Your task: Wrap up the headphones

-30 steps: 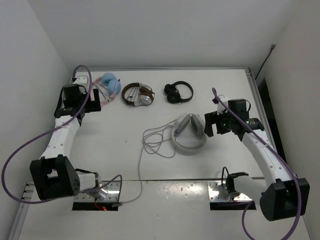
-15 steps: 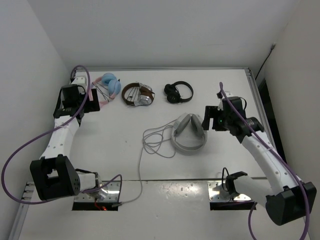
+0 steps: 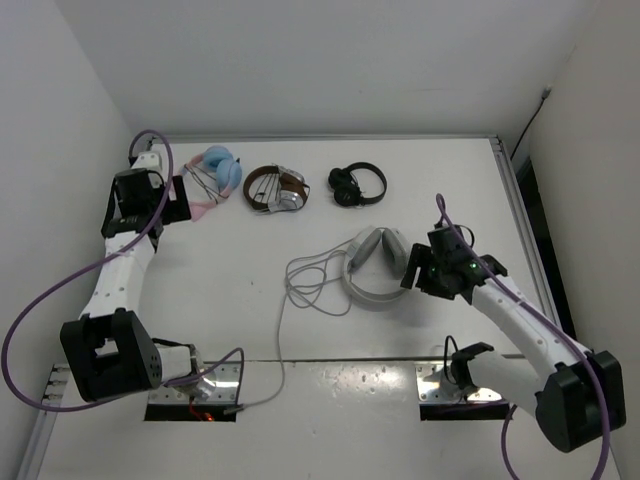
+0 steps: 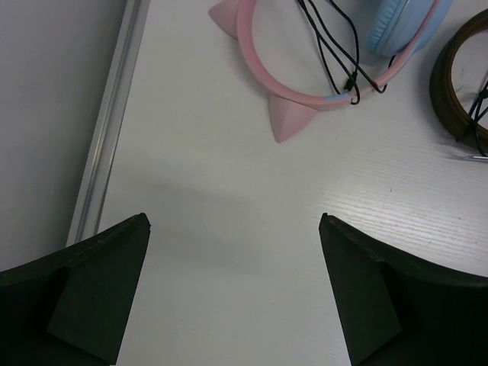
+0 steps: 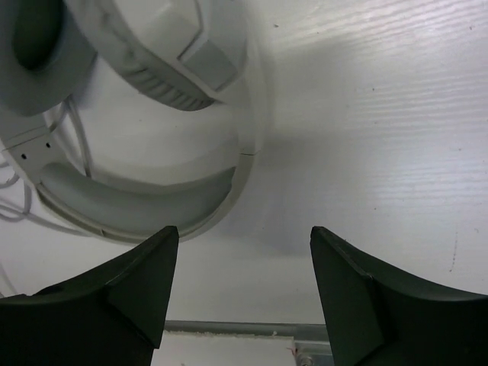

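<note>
**Clerk:** Start at the near edge. What lies there?

**Inspector:** The worktop [image 3: 220,290] is white. A thin grey cable [image 3: 281,335] runs from the near edge, close to the left arm's base, up to loose loops in mid-worktop.

**Clerk:** And the task item?

**Inspector:** The white over-ear headphones [image 3: 377,292] lie flat on the worktop, right of centre. The headband curves toward the near side and the ear cups are folded together on the far side. The cable loops lie just to their left.

**Clerk:** Right arm?

**Inspector:** The right gripper [image 3: 413,272] sits at the headphones' right side, close to the headband. In its wrist view the fingers [image 5: 145,267] stand apart with bare worktop between them. The headband's padded arc [image 5: 137,206] lies just beyond the tips. The fingers grip nothing, and I cannot tell whether they touch the headphones.

**Clerk:** Left arm?

**Inspector:** The left gripper [image 3: 186,198] is well apart from the task item, at the far left. Its fingers [image 4: 107,274] are spread wide over bare worktop and hold nothing.

**Clerk:** The far row?

**Inspector:** Three other pairs, left to right. Pink-and-blue cat-ear headphones [image 3: 216,172] lie just beyond the left gripper, with a thin black cord over the band. Then come brown-and-silver headphones [image 3: 277,188], then small black headphones [image 3: 357,184].
</note>
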You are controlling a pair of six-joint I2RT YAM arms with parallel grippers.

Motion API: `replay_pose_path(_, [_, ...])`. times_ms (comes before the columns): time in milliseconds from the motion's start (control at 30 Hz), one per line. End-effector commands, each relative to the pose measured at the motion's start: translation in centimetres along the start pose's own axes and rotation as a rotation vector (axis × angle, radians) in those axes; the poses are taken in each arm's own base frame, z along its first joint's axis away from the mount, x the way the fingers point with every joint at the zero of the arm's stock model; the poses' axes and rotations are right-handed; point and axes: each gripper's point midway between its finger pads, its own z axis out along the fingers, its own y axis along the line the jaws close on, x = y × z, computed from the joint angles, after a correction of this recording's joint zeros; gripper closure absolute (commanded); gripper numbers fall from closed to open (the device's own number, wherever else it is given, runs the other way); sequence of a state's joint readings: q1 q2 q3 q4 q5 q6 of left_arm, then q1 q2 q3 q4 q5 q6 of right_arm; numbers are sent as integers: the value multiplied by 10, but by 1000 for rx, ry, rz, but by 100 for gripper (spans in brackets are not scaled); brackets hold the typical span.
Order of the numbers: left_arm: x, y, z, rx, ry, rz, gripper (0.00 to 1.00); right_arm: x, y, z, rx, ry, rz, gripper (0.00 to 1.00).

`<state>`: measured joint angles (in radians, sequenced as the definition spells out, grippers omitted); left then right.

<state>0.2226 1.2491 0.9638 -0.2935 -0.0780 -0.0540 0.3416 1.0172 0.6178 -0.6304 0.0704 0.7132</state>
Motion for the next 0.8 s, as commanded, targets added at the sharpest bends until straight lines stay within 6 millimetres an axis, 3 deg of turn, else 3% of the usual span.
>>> replay_pose_path(0, [-16,7,-1,-21,-65,-19,1,-2,-1,8,2,3,86,30])
replay_pose_path(233, [3,18,13,-42,-25,-36,1,6,-9,22,23,74,131,29])
replay_pose_path(500, [23,29,31,-43,34,-61,1,-17,-9,33,34,50,191,29])
replay_pose_path(633, [31,35,37,-49,61,-73,1,-29,-5,40,46,52,202,32])
replay_pose_path(767, [35,42,39,-58,71,-86,1,-28,-10,51,94,81,210,42])
